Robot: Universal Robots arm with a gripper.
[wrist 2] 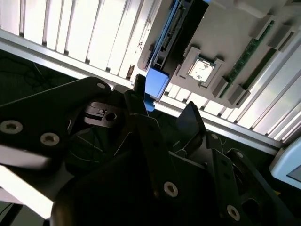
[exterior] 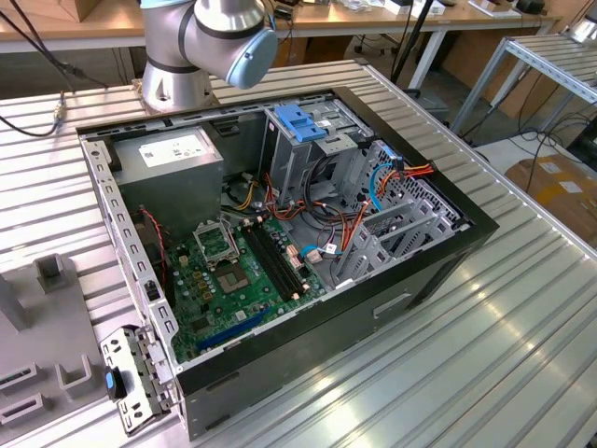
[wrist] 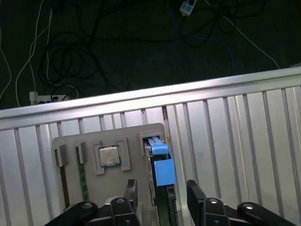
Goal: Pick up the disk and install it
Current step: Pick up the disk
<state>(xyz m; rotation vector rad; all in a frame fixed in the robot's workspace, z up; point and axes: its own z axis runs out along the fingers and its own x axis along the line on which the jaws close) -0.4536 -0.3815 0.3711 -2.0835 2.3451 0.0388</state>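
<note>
A: So which step is this?
B: Picking up, I'd say. The gripper (wrist: 162,186) is open, the disk (wrist: 162,170) standing on edge between its fingers (wrist: 194,197) in a grey holder (wrist: 134,136). A grasp needs them closing squarely on its flat sides.

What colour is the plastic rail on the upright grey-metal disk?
Bright blue; the plastic rail shows best in the first wrist view.

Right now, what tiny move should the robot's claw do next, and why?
Probably creep straight toward the disk, jaws open. In the first wrist view the gripper is open, its fingers line up either side of the disk's blue rail, which stands on edge in the grey holder, and they don't seem to touch it yet.
</note>
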